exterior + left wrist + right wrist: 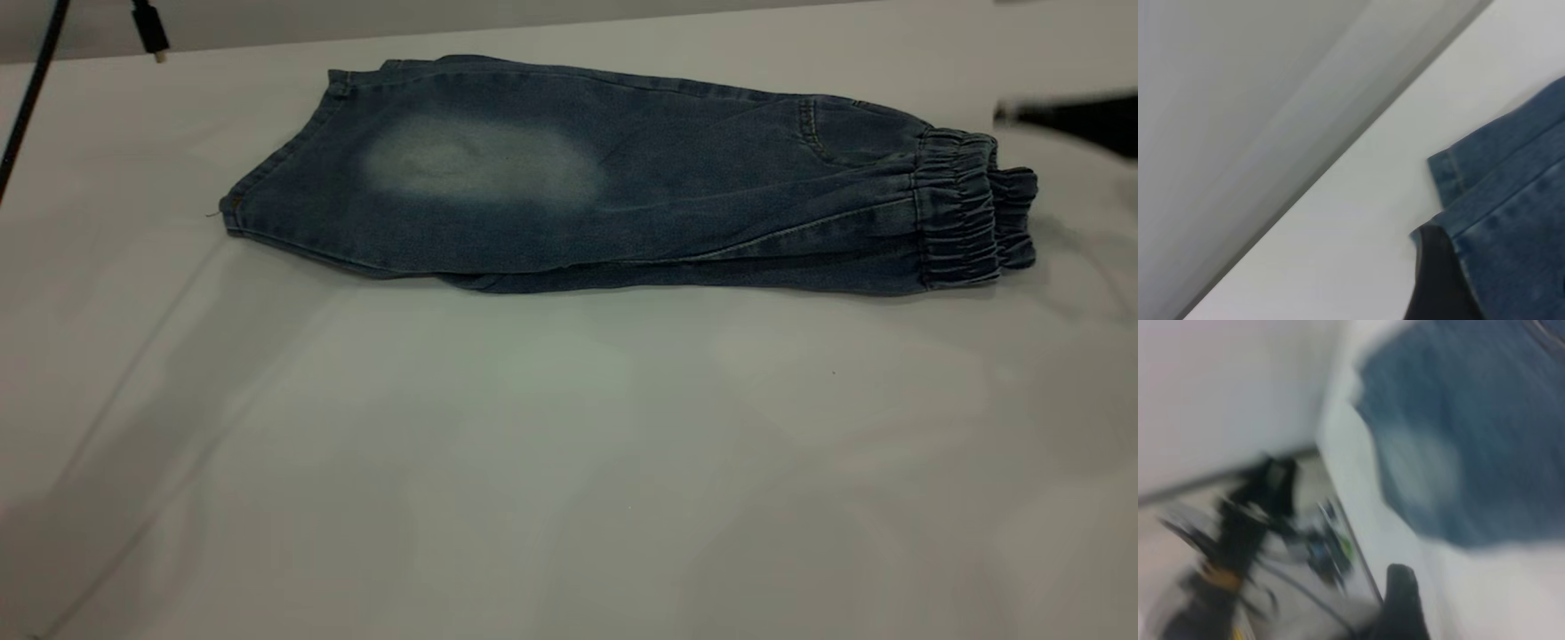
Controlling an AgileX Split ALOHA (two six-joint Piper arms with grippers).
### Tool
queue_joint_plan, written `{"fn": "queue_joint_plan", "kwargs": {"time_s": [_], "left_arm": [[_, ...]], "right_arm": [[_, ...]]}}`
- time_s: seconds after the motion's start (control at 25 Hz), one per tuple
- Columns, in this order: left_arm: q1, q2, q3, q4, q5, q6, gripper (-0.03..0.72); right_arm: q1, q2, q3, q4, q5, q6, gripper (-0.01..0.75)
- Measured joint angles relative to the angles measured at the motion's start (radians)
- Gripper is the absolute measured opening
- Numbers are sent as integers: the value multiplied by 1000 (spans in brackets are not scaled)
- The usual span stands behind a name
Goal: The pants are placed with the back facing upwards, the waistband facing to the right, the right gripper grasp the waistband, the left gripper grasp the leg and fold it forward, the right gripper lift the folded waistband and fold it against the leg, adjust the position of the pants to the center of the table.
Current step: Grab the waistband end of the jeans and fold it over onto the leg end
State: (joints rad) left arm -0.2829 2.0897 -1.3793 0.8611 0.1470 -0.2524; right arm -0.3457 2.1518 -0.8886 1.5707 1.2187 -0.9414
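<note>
pants (622, 191) are seen folded lengthwise near the far edge of the table (533, 462), waistband (965, 209) to the right. a black cable (31, 89) hangs at far left. wide bare tabletop lies in front. both grippers' jaws are part open.

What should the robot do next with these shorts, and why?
Probably bring the right gripper in to grasp the waistband. The pants already lie folded lengthwise, faded leg on top, waistband at the right beside that gripper, so the second fold toward the leg end is what remains.
</note>
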Motion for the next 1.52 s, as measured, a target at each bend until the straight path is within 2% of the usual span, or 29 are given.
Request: {"fn": "queue_joint_plan", "kwargs": {"time_s": [0.24, 0.48, 0.6, 0.84, 0.96, 1.12, 1.24, 1.52], "left_arm": [[-44, 0, 1, -4, -23, -32, 403], [-50, 0, 1, -1, -22, -50, 403], [-50, 0, 1, -1, -25, -52, 403], [-51, 0, 1, -1, -21, -52, 403], [-52, 0, 1, -1, -21, -52, 403], [-52, 0, 1, -1, -20, -52, 403], [-52, 0, 1, -1, -20, -52, 403], [-57, 0, 1, -1, -18, -52, 403]], "right_arm": [[0, 1, 54, -146, -37, 9, 479], [0, 1, 53, -163, -136, -52, 468], [0, 1, 53, -143, -183, -137, 465], [0, 3, 53, -9, -181, -295, 467], [0, 8, 51, 5, -182, -311, 504], [0, 15, 51, -28, -204, -311, 609], [0, 15, 51, -31, -230, -289, 659], [0, 15, 51, -48, -272, -187, 668]]}}
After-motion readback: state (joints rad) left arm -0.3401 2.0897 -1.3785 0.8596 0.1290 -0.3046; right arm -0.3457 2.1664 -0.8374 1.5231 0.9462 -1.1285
